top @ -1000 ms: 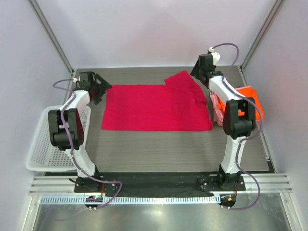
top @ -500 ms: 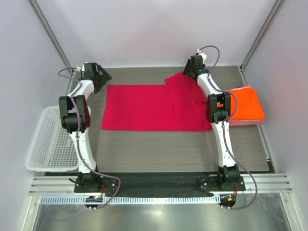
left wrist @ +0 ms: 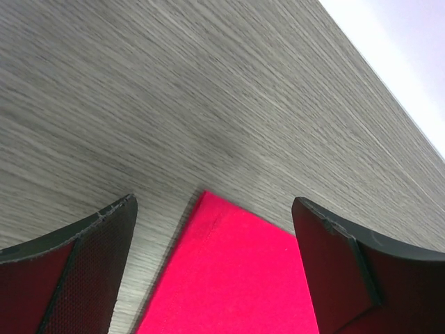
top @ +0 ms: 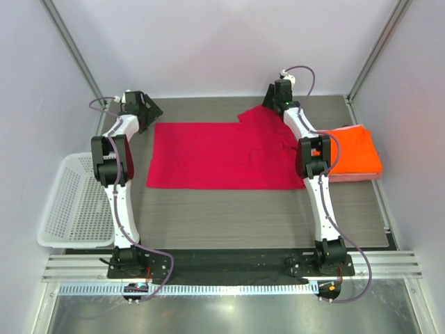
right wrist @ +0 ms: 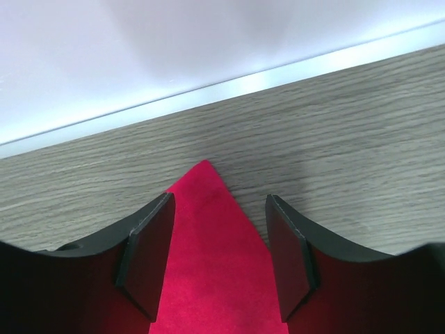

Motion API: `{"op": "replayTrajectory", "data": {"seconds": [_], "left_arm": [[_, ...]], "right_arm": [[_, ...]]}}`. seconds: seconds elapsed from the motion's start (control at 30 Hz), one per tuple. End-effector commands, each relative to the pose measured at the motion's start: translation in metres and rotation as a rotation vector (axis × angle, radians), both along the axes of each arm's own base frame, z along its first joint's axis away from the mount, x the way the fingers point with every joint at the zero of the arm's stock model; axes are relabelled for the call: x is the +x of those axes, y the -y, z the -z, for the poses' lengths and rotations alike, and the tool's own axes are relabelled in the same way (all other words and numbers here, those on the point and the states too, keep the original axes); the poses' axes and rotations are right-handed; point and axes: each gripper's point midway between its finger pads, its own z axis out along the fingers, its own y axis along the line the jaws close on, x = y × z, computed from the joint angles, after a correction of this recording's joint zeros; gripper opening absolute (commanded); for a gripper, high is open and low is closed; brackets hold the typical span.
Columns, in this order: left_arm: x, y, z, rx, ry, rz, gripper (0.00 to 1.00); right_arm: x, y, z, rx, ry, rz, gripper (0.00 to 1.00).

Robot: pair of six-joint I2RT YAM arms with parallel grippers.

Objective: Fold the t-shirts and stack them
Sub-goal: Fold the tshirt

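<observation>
The crimson t-shirt [top: 229, 156] lies spread flat across the middle of the table [top: 243, 216], with one sleeve poking up towards the upper centre of the overhead view. At the right of that view the orange t-shirt [top: 354, 147] sits folded. It lies on top of the pale pink t-shirt [top: 353, 177], which shows only as a thin strip along its lower edge. Both are just beside the crimson shirt's right edge. The white mesh basket [top: 73, 209] stands at the lower left, well apart from the cloth. The left gripper [left wrist: 214, 209] is down at the crimson shirt's upper-left corner. In its wrist view its jaws stand wide apart with nothing held. The corner of the cloth lies flat on the table between them, pointing up the frame towards bare wood grain. The right gripper [right wrist: 219, 202] is at the tip of the raised sleeve in the upper centre of the overhead view. Its jaws are parted to a moderate gap and grip nothing. The pointed end of the sleeve runs up between them and reaches just past their tips. Whether either pair of jaws touches the cloth cannot be told.
</observation>
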Motion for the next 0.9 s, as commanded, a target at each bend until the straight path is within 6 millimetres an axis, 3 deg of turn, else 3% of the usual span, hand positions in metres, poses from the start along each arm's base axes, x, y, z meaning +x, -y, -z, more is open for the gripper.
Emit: {"op": "replayTrajectory", "data": {"seconds": [0.0,0.3,0.43,0.53,0.73,0.87], "left_arm": [[0.002,0.003,0.009,-0.001,-0.017,0.041,0.91],[-0.002,0.008,0.012,-0.015,-0.059,0.088,0.89],[-0.001,0.013,0.017,-0.038,-0.072,0.103,0.89],[-0.002,0.018,0.027,-0.072,-0.092,0.104,0.88],[-0.002,0.018,0.03,-0.074,-0.1,0.101,0.85],[-0.002,0.02,0.033,-0.077,-0.113,0.106,0.77]], "right_arm": [[-0.002,-0.02,0.005,-0.018,-0.003,-0.06,0.59],[-0.007,-0.024,0.011,-0.039,-0.024,-0.071,0.42],[-0.006,-0.021,0.01,-0.054,-0.02,-0.061,0.26],[-0.004,-0.016,0.008,-0.064,-0.014,-0.044,0.03],[-0.005,-0.013,0.008,-0.075,-0.014,-0.037,0.01],[-0.006,-0.013,0.005,-0.062,-0.008,-0.035,0.01]]}}
